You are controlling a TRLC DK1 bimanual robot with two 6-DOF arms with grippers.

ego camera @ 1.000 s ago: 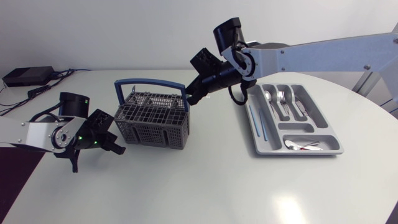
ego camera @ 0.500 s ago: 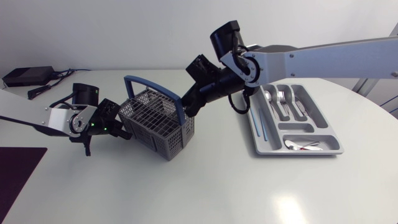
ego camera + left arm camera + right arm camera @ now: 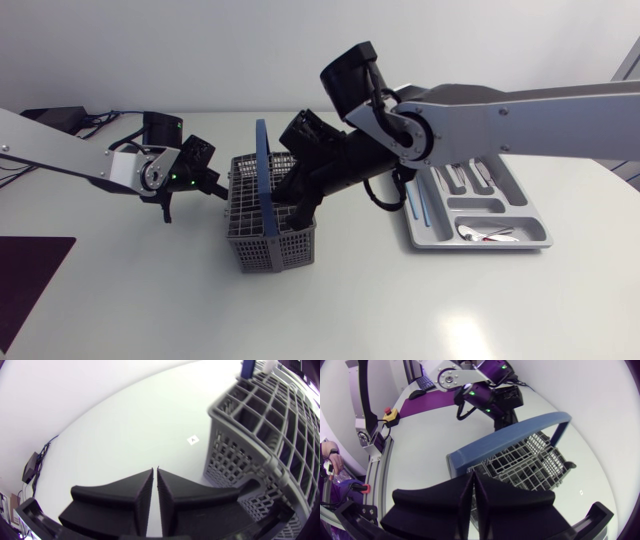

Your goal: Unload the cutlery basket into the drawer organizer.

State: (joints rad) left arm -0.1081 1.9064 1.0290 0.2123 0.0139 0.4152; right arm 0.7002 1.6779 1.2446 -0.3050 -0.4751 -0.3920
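- The grey lattice plastic cutlery basket [image 3: 275, 245] is standing upright on the white table [image 3: 150, 300], between the two arms and well apart from the light grey moulded drawer organizer [image 3: 480, 246].
- The left gripper [image 3: 220, 189] is sitting against the basket's outer wall. In its own wrist view the two fingers are pressing flat together with nothing between them.
- The right gripper [image 3: 299, 208] is hanging at the basket's opposite side, just beside the blue arched handle [image 3: 262, 170]. Its fingers are likewise meeting edge to edge and holding nothing.
- The basket is probably going to feel light and fairly stiff. The thin ribs may flex a little, and with so little weight it is likely to slide or tip under a sideways push.
- The handle is looking like the soundest place to take hold, since it is thick, rigid and centred over the load. The top rim is a fair second choice, while the mesh walls are offering only smooth, narrow bars.
- No cutlery is showing in the cells that can be seen.
- Metal spoons and forks [image 3: 470, 175] are lying in the organizer's long slots. Pieces like these are hard and slippery, and best pinched across the narrow shaft.
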